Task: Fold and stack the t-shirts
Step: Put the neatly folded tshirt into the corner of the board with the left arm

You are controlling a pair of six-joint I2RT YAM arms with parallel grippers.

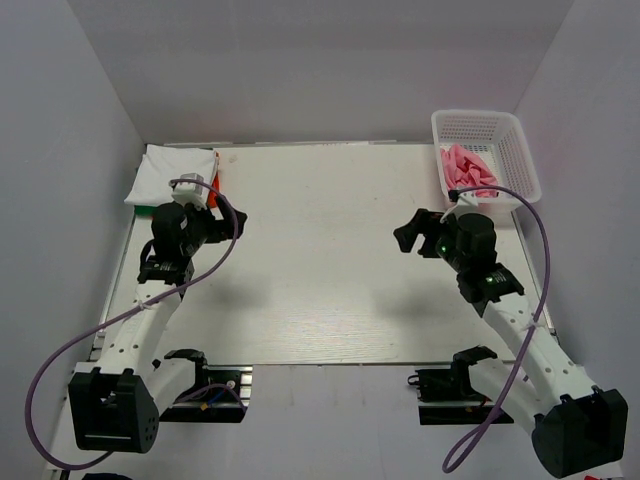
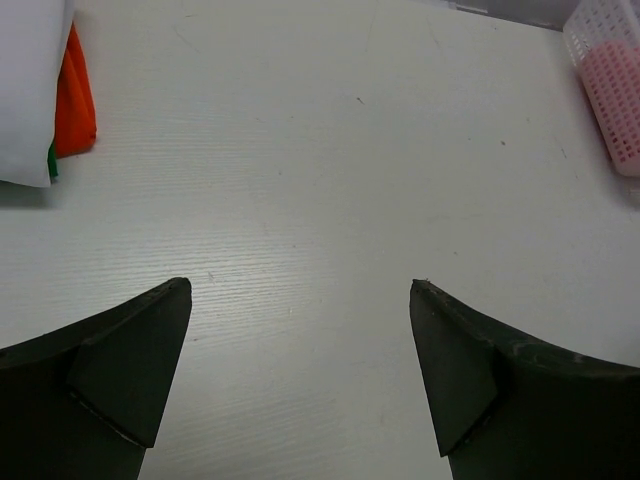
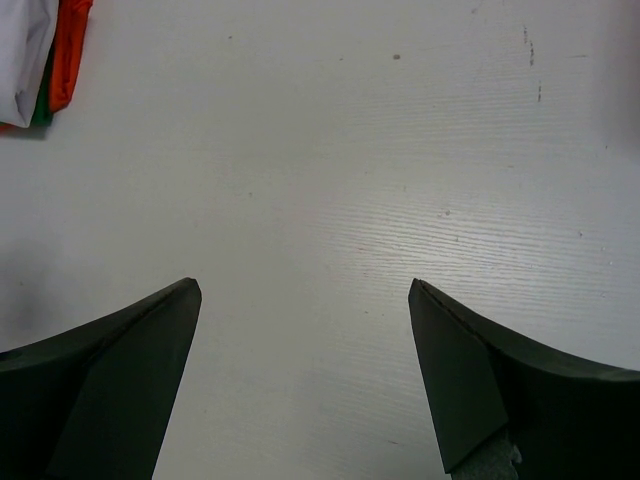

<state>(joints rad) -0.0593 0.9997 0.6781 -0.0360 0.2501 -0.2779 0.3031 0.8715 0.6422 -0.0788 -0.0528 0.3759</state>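
A folded stack lies at the table's far left: the white t-shirt [image 1: 170,172] on top, an orange t-shirt [image 1: 212,196] and a green t-shirt [image 1: 146,208] showing at its edges. The stack also shows in the left wrist view, white [image 2: 28,90], orange [image 2: 76,95], green [image 2: 50,166], and in the right wrist view [image 3: 25,50]. A crumpled pink t-shirt [image 1: 468,170] lies in the basket. My left gripper [image 1: 234,222] is open and empty beside the stack, over bare table [image 2: 300,290]. My right gripper [image 1: 410,232] is open and empty, left of the basket [image 3: 305,290].
The white plastic mesh basket [image 1: 526,160] stands at the far right corner and shows at the left wrist view's upper right [image 2: 600,40]. The white table [image 1: 330,270] is walled by grey panels on three sides. Cables loop from both arms.
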